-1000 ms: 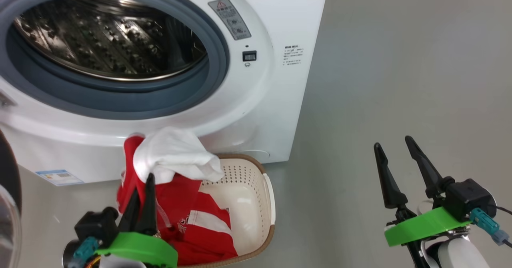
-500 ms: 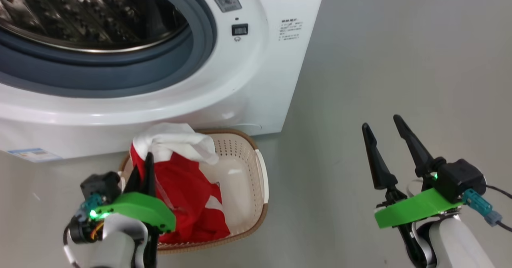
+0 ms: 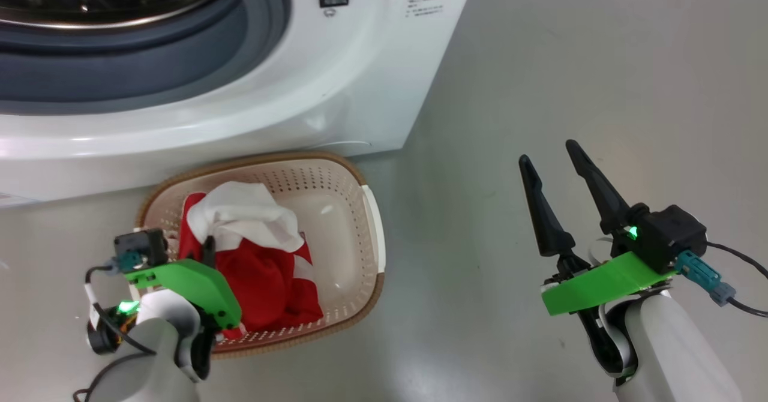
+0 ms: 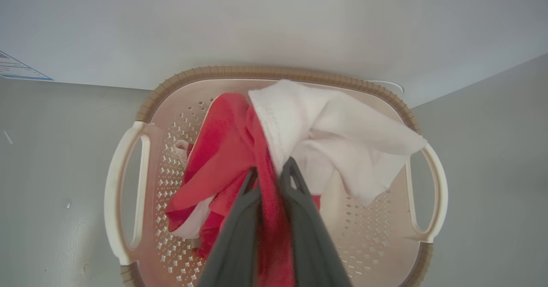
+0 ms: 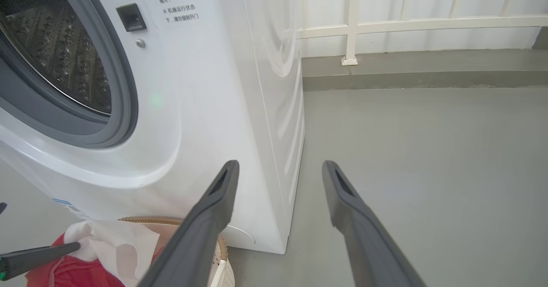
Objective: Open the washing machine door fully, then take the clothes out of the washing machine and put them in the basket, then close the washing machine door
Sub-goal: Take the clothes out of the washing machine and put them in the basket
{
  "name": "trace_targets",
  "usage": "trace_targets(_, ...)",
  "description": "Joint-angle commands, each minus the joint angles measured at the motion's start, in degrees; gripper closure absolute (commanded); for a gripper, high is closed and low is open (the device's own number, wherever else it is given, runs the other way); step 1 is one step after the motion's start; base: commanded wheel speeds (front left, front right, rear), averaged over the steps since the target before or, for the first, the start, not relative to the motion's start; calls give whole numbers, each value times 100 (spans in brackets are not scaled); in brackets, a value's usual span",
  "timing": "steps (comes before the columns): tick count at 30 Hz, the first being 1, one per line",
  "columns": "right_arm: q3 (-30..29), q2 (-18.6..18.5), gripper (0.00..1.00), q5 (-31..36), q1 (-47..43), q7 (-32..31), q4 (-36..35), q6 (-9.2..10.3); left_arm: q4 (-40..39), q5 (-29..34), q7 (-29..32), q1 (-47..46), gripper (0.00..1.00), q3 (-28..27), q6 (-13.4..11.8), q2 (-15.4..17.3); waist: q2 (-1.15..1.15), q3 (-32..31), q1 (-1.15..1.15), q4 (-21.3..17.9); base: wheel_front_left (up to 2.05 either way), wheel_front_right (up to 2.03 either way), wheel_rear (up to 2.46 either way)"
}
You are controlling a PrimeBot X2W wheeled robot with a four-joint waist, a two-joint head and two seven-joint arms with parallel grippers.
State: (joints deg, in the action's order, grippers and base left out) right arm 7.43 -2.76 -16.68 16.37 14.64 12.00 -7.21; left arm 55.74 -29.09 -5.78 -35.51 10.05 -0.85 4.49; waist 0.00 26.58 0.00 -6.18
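Note:
The cream basket [image 3: 373, 222] stands on the floor against the front of the white washing machine [image 3: 336, 90]. My left gripper [image 3: 209, 247] hangs over the basket's left half, shut on a fold of the red and white clothes [image 3: 264, 276], which bunch down into the basket. In the left wrist view the gripper [image 4: 272, 167] pinches a red strip of the clothes [image 4: 222, 150] above the basket [image 4: 278, 72]. My right gripper [image 3: 547, 152] is open and holds nothing, over bare floor right of the machine. The drum opening [image 5: 55, 51] is uncovered. The washing machine door is out of view.
Grey floor [image 3: 570, 60] stretches to the right of the machine. A white railing [image 5: 351, 21] on a low kerb runs along the back. A small blue label [image 4: 17, 66] sits low on the machine's front. A cable trails from my right wrist [image 3: 738, 258].
The head camera has tilted down. My left gripper has lowered the clothes from in front of the machine's lower edge into the basket. The right gripper stays open.

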Motion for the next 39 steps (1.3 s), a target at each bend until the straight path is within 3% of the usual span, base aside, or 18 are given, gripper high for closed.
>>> trace_targets(1,170,-11,0,-38,121,36,-80,-28,129,-37,68,-137,100,-133,72,232,0,263,0,-215,0,0,0)
trace_targets(9,332,-11,0,-94,295,36,0,-28,974,-130,81,-617,100,-164,267,457,0,604,0,-568,0,0,0)
trace_targets(18,379,-11,0,-98,384,36,11,-28,1478,-117,36,-964,100,-52,417,477,0,752,0,-651,0,0,0)
trace_targets(19,386,-11,0,-101,392,36,13,-28,1511,-126,38,-987,82,-49,426,476,0,758,0,-655,0,0,0)
trace_targets(20,386,-11,0,-101,392,36,13,-28,1511,-126,38,-987,82,-49,426,476,0,758,0,-655,0,0,0)
trace_targets(21,390,-11,0,-102,399,36,16,-28,1531,-132,12,-1010,63,-44,448,475,0,763,0,-656,0,0,0)
trace_targets(22,393,-11,0,-103,407,36,22,-28,1543,-140,-46,-1038,51,-45,459,474,0,770,0,-657,0,0,0)
trace_targets(23,394,-11,0,-104,415,36,29,-28,1559,-140,-78,-1064,24,-36,467,468,0,771,0,-655,0,0,0)
trace_targets(24,391,-11,0,-104,418,36,36,-28,1574,-140,-104,-1086,5,-24,480,454,0,765,0,-649,0,0,0)
trace_targets(25,389,-11,0,-106,417,36,45,-28,1587,-145,-136,-1104,0,-17,493,440,0,753,0,-642,0,0,0)
trace_targets(39,124,-11,0,26,361,36,323,-28,1192,-175,-907,-847,0,-32,613,201,0,199,0,-250,0,0,0)
